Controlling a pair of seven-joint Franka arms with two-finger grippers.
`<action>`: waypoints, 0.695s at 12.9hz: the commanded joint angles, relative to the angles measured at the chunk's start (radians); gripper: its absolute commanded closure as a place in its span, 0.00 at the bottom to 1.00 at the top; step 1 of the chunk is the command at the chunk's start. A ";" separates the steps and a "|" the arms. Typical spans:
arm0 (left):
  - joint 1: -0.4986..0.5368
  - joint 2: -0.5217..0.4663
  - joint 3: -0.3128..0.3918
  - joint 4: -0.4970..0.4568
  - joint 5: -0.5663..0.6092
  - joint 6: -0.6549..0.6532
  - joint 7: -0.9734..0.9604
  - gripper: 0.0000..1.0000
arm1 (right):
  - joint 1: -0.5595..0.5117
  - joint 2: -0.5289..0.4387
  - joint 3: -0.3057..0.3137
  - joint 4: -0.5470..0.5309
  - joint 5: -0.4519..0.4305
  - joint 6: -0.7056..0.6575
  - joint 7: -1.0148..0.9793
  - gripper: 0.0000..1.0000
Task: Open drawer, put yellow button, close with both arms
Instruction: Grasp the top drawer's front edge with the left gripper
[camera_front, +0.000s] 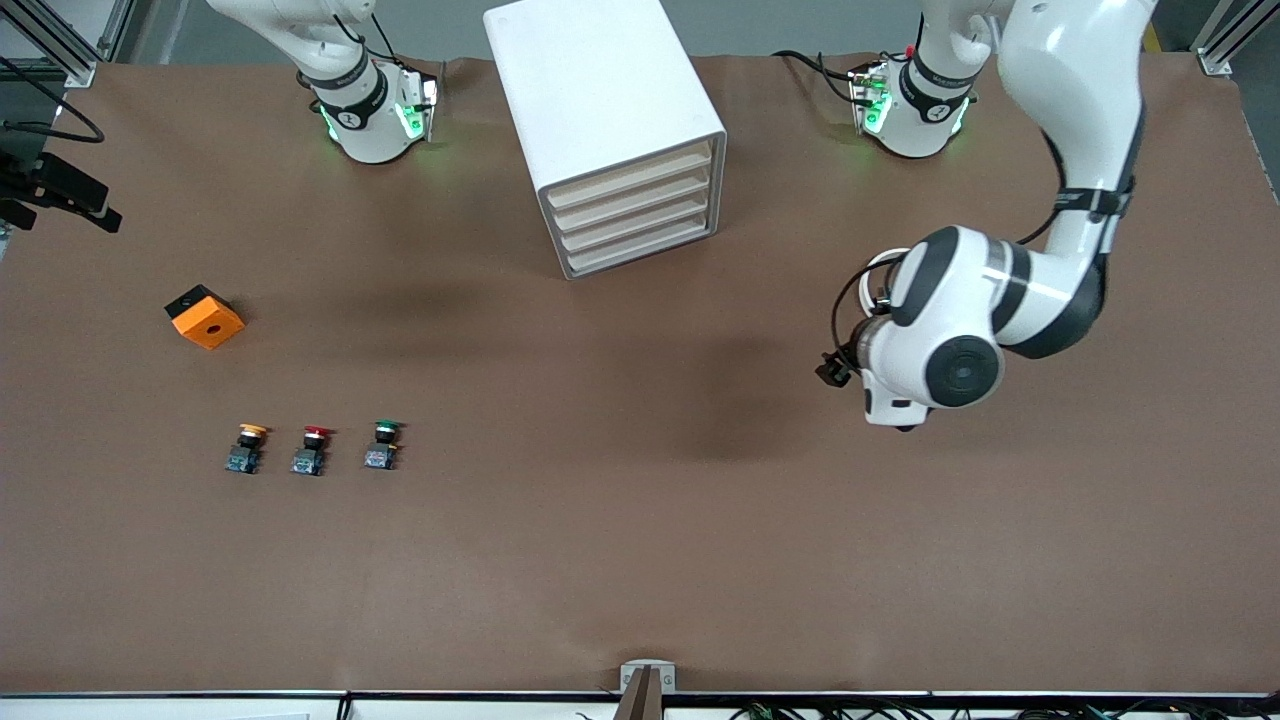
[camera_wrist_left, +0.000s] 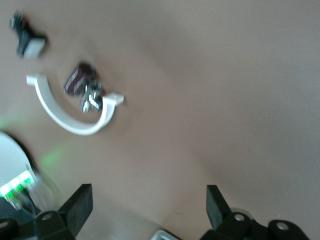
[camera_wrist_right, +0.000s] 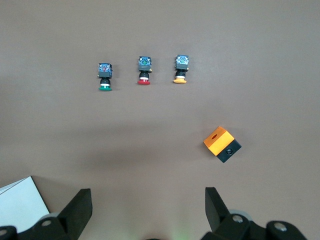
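Four drawers are sitting shut; you are wanting the drawer on top. Left gripper, spread wide, is hovering over bare table; right gripper, also spread, is waiting high. The yellow button is lying toward the right arm's end. Approach squarely.

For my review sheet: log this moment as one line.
drawer: closed | yellow button: on table, untouched | left gripper: open, over bare table | right gripper: open, raised

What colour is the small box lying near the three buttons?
Orange box with a black side, clearest in the right wrist view.
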 joint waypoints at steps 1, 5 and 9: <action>-0.027 0.046 0.004 0.025 -0.065 -0.081 -0.216 0.00 | -0.009 -0.013 0.006 -0.002 0.006 0.001 0.001 0.00; -0.032 0.109 0.004 0.021 -0.325 -0.191 -0.425 0.00 | -0.009 -0.013 0.004 -0.002 0.006 0.000 0.001 0.00; -0.072 0.184 0.004 0.024 -0.475 -0.239 -0.706 0.00 | -0.011 -0.011 0.004 -0.002 -0.002 0.001 0.000 0.00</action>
